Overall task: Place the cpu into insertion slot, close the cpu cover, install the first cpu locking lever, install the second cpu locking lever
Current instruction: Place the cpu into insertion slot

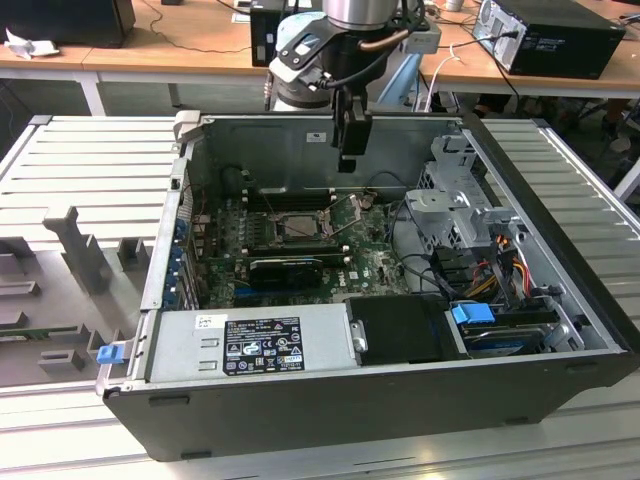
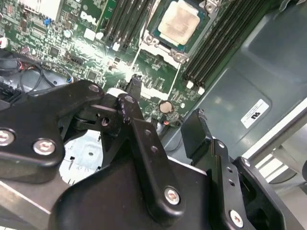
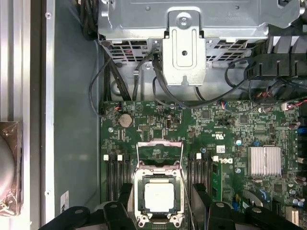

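Note:
The cpu [image 3: 159, 197] [image 2: 181, 21], a pale silvery square, lies flat in the insertion slot [image 3: 139, 184] [image 1: 300, 228] on the green board. The cpu cover [image 3: 159, 144] is swung up off the socket, its frame seen nearly edge-on beside the chip. A thin wire lever [image 1: 350, 212] stands raised beside the socket. My gripper [image 1: 352, 135] [image 2: 165, 98] [image 3: 164, 211] hangs above the case over the socket area, open, with nothing between its black fingers [image 2: 129, 103]. It touches neither chip nor cover.
Black memory slots [image 3: 115, 179] flank the socket. A metal drive cage [image 1: 455, 200] with cables stands at the exterior view's right, a grey power supply [image 1: 250, 345] at the front, a long black card [image 1: 285, 268] beside the socket. A grey fixture tray [image 1: 70, 260] lies outside.

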`<state>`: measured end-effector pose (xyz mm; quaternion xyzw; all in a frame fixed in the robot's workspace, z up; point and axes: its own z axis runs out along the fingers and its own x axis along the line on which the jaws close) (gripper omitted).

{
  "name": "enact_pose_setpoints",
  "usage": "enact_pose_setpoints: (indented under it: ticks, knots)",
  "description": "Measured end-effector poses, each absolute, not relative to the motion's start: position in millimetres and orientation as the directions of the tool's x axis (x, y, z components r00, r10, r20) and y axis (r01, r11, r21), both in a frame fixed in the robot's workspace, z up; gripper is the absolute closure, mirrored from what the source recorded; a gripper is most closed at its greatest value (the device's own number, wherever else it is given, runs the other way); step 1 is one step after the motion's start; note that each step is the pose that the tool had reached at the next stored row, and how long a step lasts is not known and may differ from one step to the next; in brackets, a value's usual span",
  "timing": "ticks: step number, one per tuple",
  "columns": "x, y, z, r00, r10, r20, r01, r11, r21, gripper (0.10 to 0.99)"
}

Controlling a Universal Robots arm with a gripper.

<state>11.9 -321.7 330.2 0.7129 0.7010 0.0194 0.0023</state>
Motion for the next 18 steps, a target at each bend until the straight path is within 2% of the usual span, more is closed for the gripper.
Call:
enact_pose_setpoints:
  ticks: [4, 7, 8, 9, 10, 11, 12, 13, 18]
  knots:
    - [12.0, -323.4, 327.8, 0.017, 1.0, 0.023, 0.999, -0.017, 0.031, 0.498]
    - [12.1, -323.4, 326.4, 0.017, 1.0, 0.009, 0.999, -0.017, 0.031, 0.686]
    - [12.1, -323.4, 326.1, 0.017, 1.0, 0.006, 0.999, -0.017, 0.031, 0.686]
    - [12.1, -323.4, 325.6, 0.017, 1.0, 0.003, 0.999, -0.017, 0.031, 0.749]
    - [12.1, -323.4, 325.2, 0.017, 1.0, -0.001, 0.999, -0.017, 0.031, 0.749]
    - [12.2, -323.4, 324.7, 0.017, 1.0, -0.005, 0.999, -0.017, 0.031, 0.867]
    - [12.2, -323.4, 324.2, 0.017, 1.0, -0.009, 0.999, -0.016, 0.031, 0.867]
    - [12.3, -323.4, 323.5, 0.017, 1.0, -0.014, 0.999, -0.016, 0.031, 0.98]
    - [12.3, -323.4, 322.5, 0.017, 1.0, -0.025, 0.999, -0.016, 0.031, 0.98]
